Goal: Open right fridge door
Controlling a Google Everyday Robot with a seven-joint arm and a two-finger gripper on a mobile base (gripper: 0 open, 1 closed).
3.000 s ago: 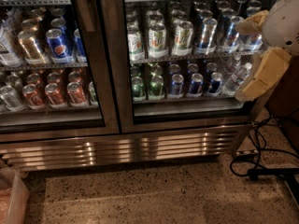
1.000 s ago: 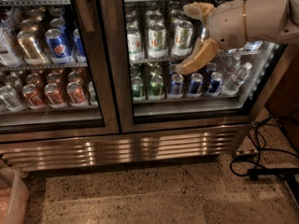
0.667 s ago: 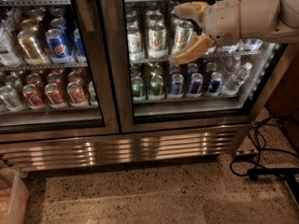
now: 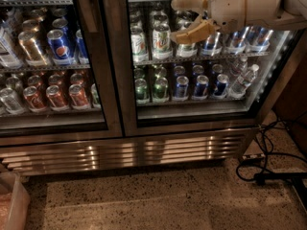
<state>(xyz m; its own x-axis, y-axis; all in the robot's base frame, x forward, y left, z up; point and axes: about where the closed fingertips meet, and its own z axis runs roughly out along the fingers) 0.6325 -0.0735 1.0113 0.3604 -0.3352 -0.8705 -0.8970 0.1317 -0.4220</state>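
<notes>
Camera view: the gripper hangs partly open before the upper glass of the right fridge door, fingers pointing left toward that door's upright inner edge beside the centre post.

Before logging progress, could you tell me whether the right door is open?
Shut: right door flush with left door; open gripper before its glass.

Dim room, lit mostly from inside the fridge.
Shelf lights glow through the right fridge door, brightest along its right edge. The pale claw, fingers spread, sits at the top before that glass and catches light. Streaky glints mark the steel grille; the floor is dull and darkens at the corners.
</notes>
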